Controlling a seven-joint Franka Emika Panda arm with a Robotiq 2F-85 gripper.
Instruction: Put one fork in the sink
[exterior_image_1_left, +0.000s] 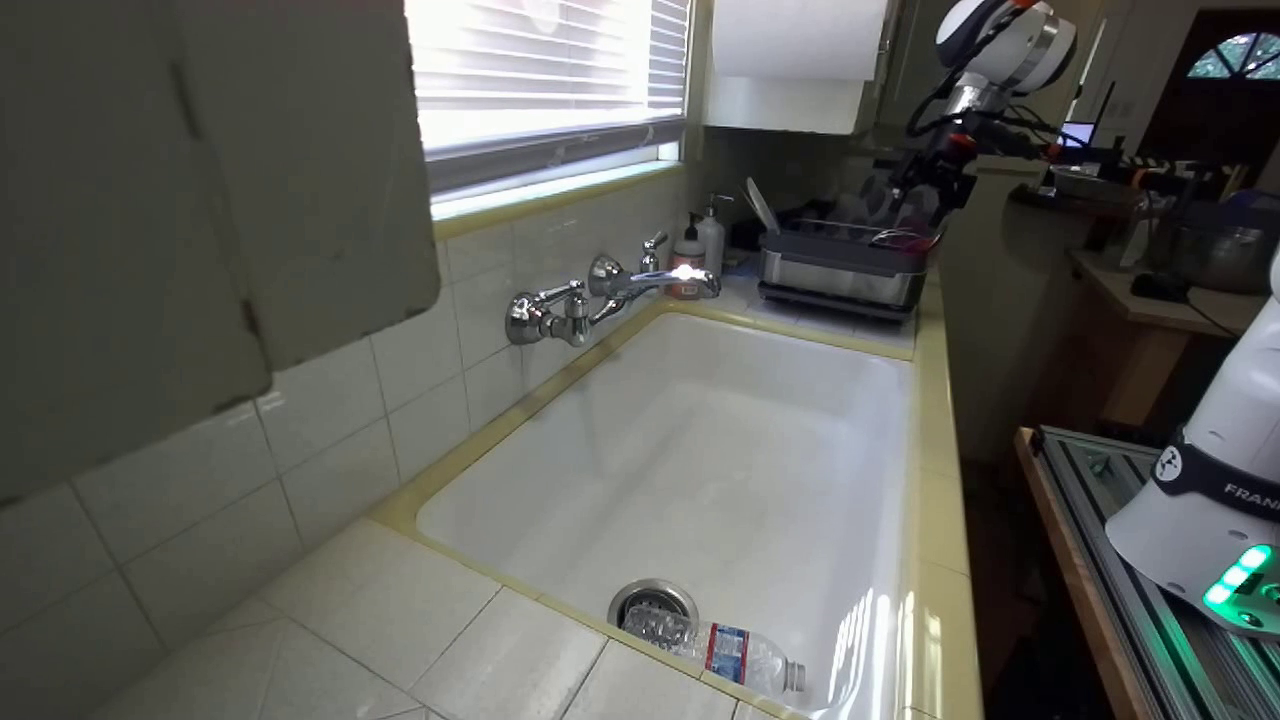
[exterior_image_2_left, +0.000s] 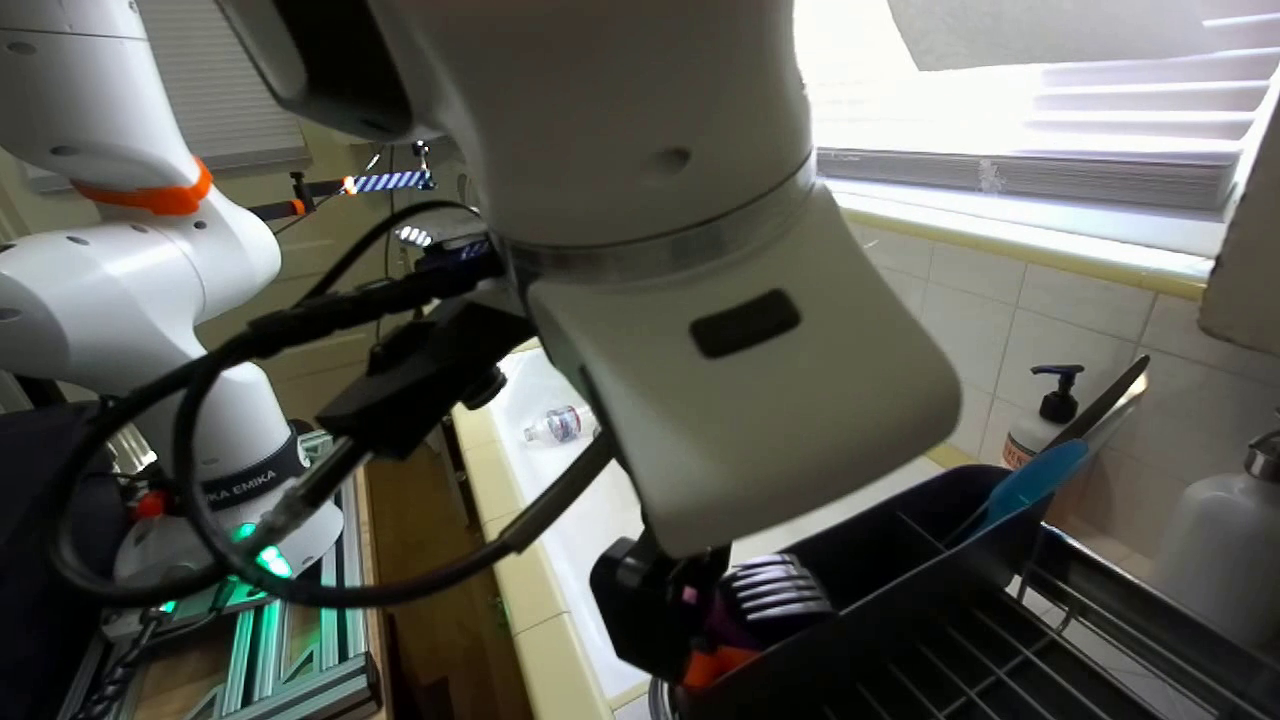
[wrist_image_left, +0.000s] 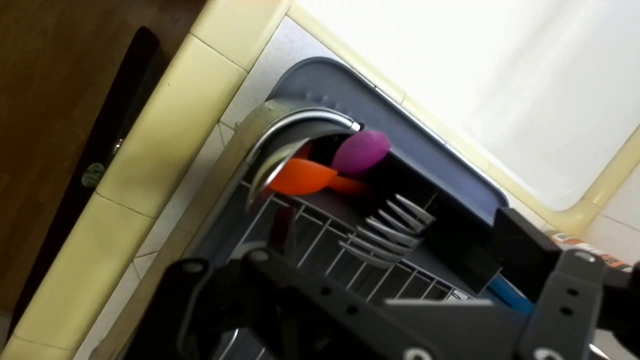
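Two silver-grey forks (wrist_image_left: 387, 230) stand tines-up and side by side in the dark utensil holder of the dish rack; their handles are hidden. Their tines also show in an exterior view (exterior_image_2_left: 778, 590). My gripper (wrist_image_left: 400, 225) is open above the holder, with the forks between its fingers in the wrist view; whether a finger touches them I cannot tell. The gripper is over the rack in both exterior views (exterior_image_1_left: 930, 190) (exterior_image_2_left: 660, 600), partly hidden by the arm in one. The cream-white sink (exterior_image_1_left: 740, 450) lies beside the rack, also in the wrist view (wrist_image_left: 450, 60).
The dish rack (exterior_image_1_left: 845, 275) holds an orange utensil (wrist_image_left: 302, 176), a purple spoon (wrist_image_left: 362, 151) and a blue utensil (exterior_image_2_left: 1035, 480). A plastic bottle (exterior_image_1_left: 730, 650) lies near the sink drain. Two soap dispensers (exterior_image_1_left: 688, 262) (exterior_image_1_left: 711, 235) stand near the chrome tap (exterior_image_1_left: 640, 285).
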